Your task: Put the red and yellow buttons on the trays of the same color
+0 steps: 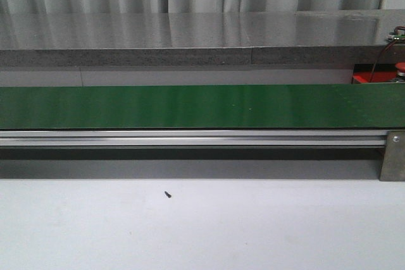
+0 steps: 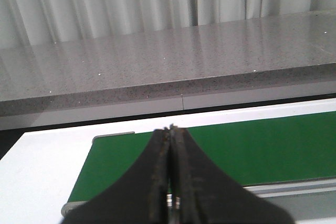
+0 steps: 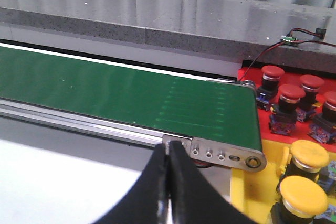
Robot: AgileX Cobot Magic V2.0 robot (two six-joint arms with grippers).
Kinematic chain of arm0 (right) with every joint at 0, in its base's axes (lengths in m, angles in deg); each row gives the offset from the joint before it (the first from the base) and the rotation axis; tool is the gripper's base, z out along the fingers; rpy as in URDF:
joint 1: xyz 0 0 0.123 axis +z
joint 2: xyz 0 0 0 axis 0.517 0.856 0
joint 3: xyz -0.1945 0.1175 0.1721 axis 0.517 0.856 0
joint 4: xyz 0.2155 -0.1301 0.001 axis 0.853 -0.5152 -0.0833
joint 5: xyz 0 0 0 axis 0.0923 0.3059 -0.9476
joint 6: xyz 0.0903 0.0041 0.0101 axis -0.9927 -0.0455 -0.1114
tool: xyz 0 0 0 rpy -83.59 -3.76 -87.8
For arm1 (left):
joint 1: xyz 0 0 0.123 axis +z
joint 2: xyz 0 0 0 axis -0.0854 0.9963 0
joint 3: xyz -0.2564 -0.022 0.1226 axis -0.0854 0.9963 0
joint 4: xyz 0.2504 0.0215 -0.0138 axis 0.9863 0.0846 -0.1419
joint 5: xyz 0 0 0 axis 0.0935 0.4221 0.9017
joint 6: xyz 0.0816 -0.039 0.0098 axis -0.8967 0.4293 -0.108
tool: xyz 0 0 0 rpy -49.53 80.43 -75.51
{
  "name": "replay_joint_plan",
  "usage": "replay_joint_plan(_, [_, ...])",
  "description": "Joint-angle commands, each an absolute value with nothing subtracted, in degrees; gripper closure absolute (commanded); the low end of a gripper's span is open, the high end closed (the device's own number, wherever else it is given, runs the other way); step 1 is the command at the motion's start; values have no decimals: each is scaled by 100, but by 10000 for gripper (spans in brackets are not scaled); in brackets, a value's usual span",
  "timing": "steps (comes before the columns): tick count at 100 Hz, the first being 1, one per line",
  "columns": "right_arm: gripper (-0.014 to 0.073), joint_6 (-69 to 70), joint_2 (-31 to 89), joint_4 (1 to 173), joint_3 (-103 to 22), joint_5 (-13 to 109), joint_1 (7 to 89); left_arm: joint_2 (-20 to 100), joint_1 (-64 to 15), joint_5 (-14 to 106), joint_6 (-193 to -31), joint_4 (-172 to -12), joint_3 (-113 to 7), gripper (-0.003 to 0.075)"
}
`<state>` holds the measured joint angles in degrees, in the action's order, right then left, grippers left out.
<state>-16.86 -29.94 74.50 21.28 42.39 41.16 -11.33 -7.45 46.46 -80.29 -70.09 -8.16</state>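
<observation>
I find the buttons only at the belt's right end. In my right wrist view four red buttons stand upright on the red tray, and two yellow buttons stand on the yellow tray nearer the camera. Each colour sits on its match, so those look sorted to me. The trays lie just past the end roller, which I judge suits a short carry off the belt. A thin wire runs from the counter down toward the red tray.

The green belt carries nothing anywhere I can see, so there is nothing to pick.

My right pincer hangs near the belt's end bracket, jaws pressed together and holding nothing. My left pincer is in front of the belt's other end, likewise closed and empty. I judge only the right one is parked by the belt, waiting for a button to arrive.

A small dark speck lies on the pale surface in front.
</observation>
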Motion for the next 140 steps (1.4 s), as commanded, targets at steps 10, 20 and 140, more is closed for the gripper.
replay_joint_plan(10, [690, -1700, -3073, 7377, 2020, 3767, 4103, -1818, -710, 4116, -7744, -6994, -246, 740])
replay_joint_plan(20, [690, -1700, -3073, 7377, 2020, 3767, 4103, -1998, -710, 4005, -7554, -6968, 100, 740])
replay_joint_plan(140, [690, -1700, -3073, 7377, 2020, 3773, 4104, -1991, -723, 3289, -6987, -6600, 731, 740])
